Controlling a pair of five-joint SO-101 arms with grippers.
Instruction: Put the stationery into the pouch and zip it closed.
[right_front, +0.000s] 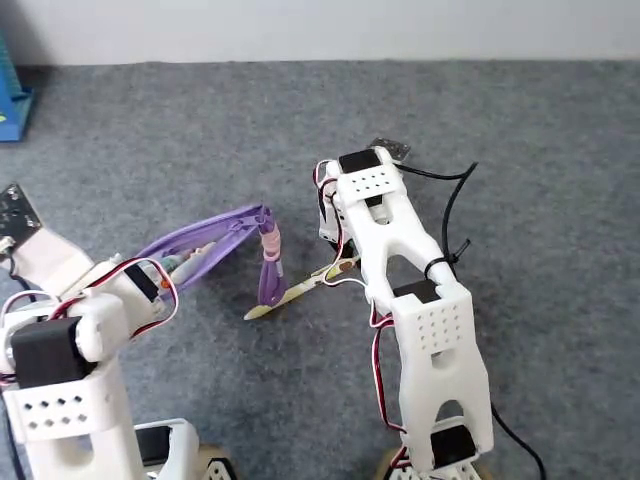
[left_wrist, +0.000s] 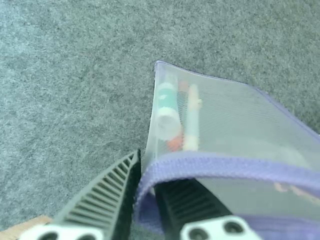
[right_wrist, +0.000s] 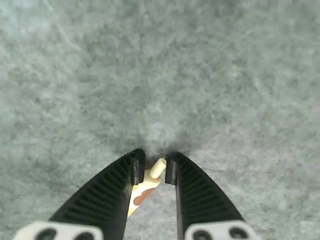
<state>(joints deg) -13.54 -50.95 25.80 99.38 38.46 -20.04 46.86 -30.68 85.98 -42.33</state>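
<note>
Inside right hand (right_wrist: 154, 168), cream pen (right_wrist: 148, 182)

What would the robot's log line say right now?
left gripper: shut on pouch | right gripper: shut on cream pen | pouch: open

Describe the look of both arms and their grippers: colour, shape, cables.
Both the left arm and right arm are white shells with rows of small holes, black motors and red, white and black wires; a black cable runs along the right one. The left gripper and right gripper have black ribbed, tapering fingers on white bases.
</note>
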